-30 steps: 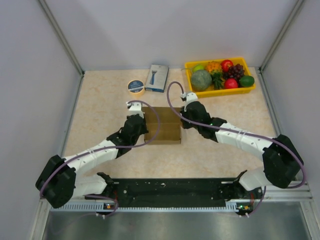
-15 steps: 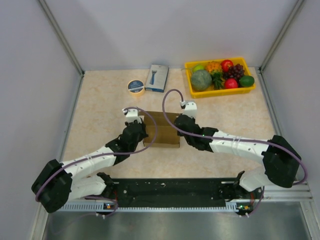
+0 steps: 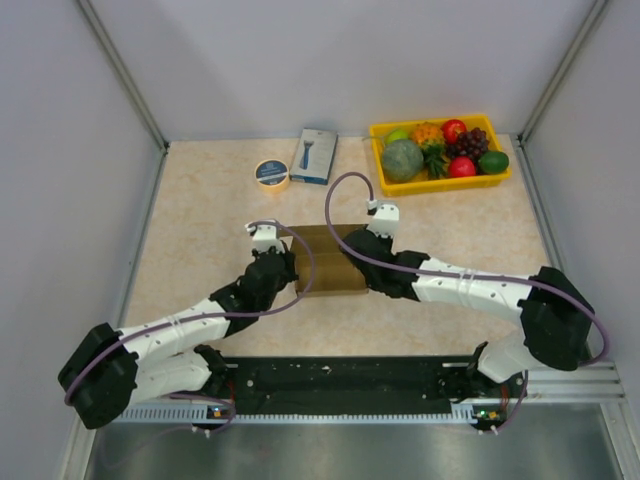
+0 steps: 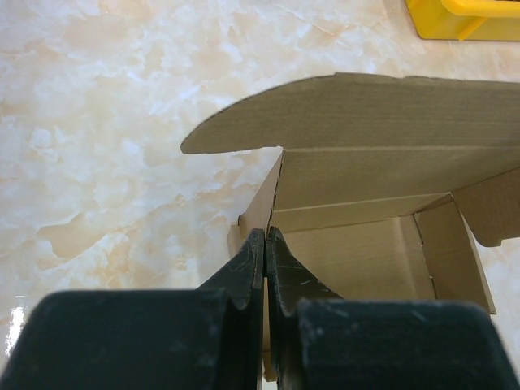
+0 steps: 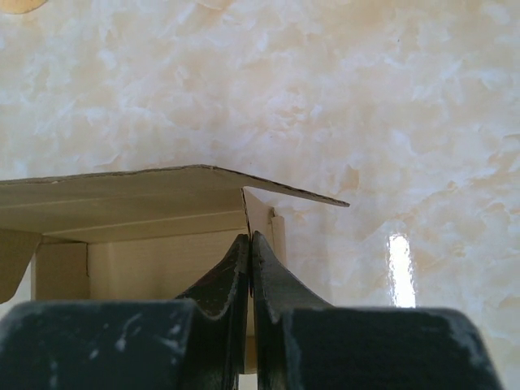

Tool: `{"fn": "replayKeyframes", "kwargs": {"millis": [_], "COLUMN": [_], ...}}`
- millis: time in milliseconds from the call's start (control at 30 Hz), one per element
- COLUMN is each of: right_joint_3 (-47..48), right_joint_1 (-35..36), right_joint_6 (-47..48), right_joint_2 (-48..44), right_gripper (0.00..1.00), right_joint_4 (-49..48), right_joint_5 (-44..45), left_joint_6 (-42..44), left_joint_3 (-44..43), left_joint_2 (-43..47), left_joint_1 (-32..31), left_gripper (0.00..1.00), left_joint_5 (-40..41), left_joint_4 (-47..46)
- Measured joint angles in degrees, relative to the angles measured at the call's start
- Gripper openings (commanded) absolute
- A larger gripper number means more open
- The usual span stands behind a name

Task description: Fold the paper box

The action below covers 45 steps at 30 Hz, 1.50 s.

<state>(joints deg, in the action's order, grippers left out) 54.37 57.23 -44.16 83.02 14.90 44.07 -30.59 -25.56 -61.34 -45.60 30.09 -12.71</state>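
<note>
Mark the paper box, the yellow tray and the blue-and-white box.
paper box [image 3: 328, 272], top external, middle of brown panel
yellow tray [image 3: 450, 186], top external, near rim
blue-and-white box [image 3: 314, 156], top external, its printed face

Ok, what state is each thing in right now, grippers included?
paper box: partly folded, walls up, lid flap open.
left gripper: shut on the paper box's left wall.
right gripper: shut on its right wall.
yellow tray: full of fruit.
printed box: closed, lying flat.
tape roll: lying flat.
</note>
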Motion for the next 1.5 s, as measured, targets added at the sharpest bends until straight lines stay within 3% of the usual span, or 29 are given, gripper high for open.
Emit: {"fn": "replayKeyframes", "kwargs": {"millis": [400,733,1100,1500], "right_joint_3": [-5.7,-10.7,-17.8,-24.4], "right_joint_1": [0.0,0.4,3.0,3.7], "right_joint_6": [6.2,11.0,13.7,20.0], "right_joint_2": [-0.5,-2.4,-6.0,-10.7], "right_gripper": [0.00,0.00,0.00,0.00], "right_joint_4": [-9.8,-16.6,-21.4,-31.9], "right_joint_5": [1.0,1.0,2.1,1.8], "left_joint_6": [-0.9,-3.8,-11.9,-14.1], "left_joint_3": [2.5,2.0,-3.7,-5.1], "left_joint_2": [-0.2,-3.6,-10.8,-12.3], "left_joint_1": [-1.6,-7.3,-16.6,-19.3], "left_gripper": [0.00,0.00,0.00,0.00], "left_joint_5": [1.6,10.5,24.5,30.3], "left_joint_4": [-4.8,-5.4,4.8,6.3]}}
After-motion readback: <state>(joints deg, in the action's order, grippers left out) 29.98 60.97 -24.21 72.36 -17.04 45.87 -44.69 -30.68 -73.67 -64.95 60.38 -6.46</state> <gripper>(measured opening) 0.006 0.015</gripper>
